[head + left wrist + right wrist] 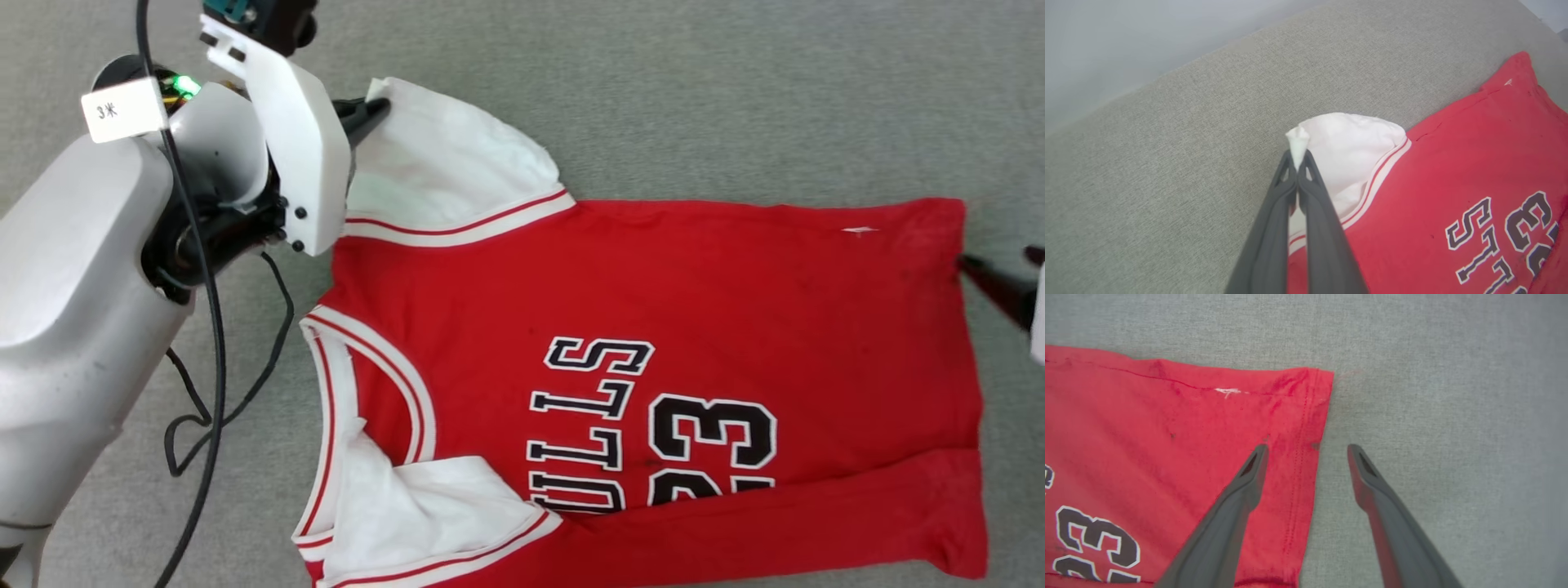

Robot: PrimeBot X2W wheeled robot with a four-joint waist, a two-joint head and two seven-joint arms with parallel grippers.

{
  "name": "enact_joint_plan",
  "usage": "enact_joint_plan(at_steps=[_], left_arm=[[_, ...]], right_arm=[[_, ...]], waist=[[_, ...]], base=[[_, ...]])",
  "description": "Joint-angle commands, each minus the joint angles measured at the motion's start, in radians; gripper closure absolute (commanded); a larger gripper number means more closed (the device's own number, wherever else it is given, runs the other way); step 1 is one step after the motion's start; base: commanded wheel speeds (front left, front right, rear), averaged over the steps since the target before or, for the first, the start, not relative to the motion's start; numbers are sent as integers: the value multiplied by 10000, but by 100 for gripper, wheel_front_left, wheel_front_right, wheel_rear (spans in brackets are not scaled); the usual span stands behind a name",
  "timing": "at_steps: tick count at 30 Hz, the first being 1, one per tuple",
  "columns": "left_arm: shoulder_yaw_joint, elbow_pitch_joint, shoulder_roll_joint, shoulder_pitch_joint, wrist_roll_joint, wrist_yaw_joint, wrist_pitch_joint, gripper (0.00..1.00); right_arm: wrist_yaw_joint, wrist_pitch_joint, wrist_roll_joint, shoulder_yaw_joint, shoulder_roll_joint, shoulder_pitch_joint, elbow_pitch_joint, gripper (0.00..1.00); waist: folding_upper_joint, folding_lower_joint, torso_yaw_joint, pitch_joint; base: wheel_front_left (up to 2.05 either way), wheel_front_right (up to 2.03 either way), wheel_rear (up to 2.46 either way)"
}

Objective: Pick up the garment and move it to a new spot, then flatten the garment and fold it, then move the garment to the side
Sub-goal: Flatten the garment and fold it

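Here the red shirt (653, 278) lies spread out, lettering up, on the grey tabletop (735, 82). The left hand (1298, 157) is at one of the shirt's white sleeves (1351, 143). Its two fingers are pressed together on the sleeve's outer tip, and a small white tuft pokes out past them. The right hand (1308, 448) is at the shirt's bottom hem (1306, 428), spread wide and holding nothing. One finger is over the red cloth, the other over bare tabletop just beside the hem.
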Motion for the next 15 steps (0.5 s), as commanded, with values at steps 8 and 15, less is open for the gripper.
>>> enact_joint_plan(at_steps=[8, 15], left_arm=[[-8, -1872, 335, 472, 124, 500, 114, 100], [-6, -2861, 457, 689, 212, 748, 5, 100]], right_arm=[[-9, -78, -644, 225, -390, -1294, 1665, 0], [-7, -440, -721, 832, -404, -1501, 2767, 0]], waist=[[0, 1, 769, 585], [0, 1, 1118, 844]], base=[[0, 0, 0], [0, 0, 0]])
